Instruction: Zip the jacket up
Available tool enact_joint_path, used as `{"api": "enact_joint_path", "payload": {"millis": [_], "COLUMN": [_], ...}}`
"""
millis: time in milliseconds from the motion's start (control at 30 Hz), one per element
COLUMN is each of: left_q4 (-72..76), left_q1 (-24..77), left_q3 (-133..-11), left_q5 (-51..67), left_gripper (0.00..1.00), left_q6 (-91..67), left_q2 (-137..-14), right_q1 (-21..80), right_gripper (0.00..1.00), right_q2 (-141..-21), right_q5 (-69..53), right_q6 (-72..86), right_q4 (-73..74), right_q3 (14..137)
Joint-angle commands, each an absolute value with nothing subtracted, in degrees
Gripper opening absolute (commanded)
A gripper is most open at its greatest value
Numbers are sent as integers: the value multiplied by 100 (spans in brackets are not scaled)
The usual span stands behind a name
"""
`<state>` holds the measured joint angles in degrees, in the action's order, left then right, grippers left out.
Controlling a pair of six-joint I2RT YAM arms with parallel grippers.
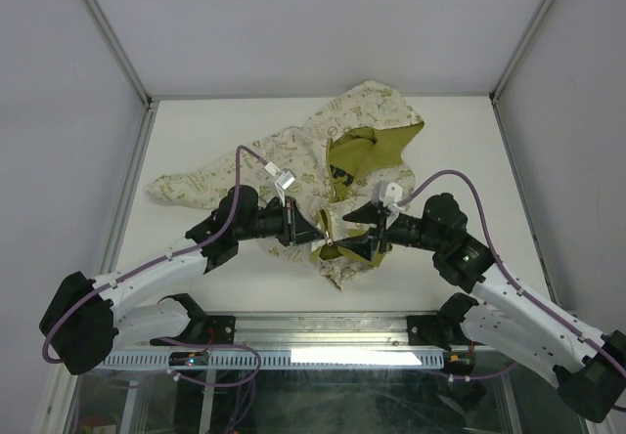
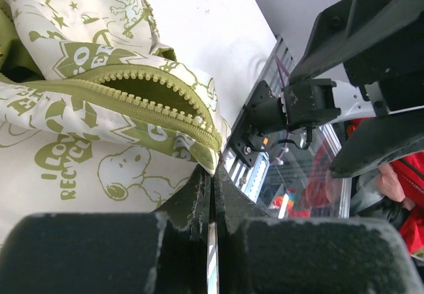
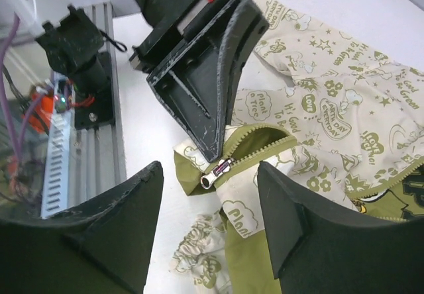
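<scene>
The cream jacket with olive-green prints lies crumpled mid-table, olive lining showing at its open front. My left gripper is shut on the jacket's bottom hem corner beside the zipper's lower end; the olive zipper teeth gape open above it. My right gripper is open, its fingers spread either side of the silver zipper slider without touching it. The left gripper's fingertip presses the fabric just beside the slider. The jacket also shows in the right wrist view.
The white table is ringed by grey enclosure walls with metal posts. An aluminium rail with cable chain runs along the near edge and shows in the right wrist view. A sleeve stretches to the left.
</scene>
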<state>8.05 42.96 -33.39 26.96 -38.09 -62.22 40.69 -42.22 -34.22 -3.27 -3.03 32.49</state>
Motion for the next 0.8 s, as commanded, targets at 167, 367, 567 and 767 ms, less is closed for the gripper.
{"api": "enact_joint_path", "payload": {"millis": [167, 367, 567, 767], "left_q4": [932, 994, 1143, 1254], "left_q1": [4211, 4210, 4213, 4210], "left_q3": [-3568, -3560, -3552, -3559], "left_q5": [3179, 3264, 3335, 3447], "left_gripper": [0, 0, 0, 0], "left_q6": [-3933, -3973, -4084, -4155], "left_q2": [-6231, -6307, -6391, -6480], "right_q1": [5226, 6117, 6750, 7179], "right_gripper": [60, 56, 56, 54], "right_q2": [-4265, -4173, -4097, -4349], "right_q5": [-1999, -717, -27, 776], "right_q6": [-2837, -3557, -4189, -4540], "right_q4": [435, -464, -892, -1335], "right_q3": [3465, 2858, 2475, 2239]}}
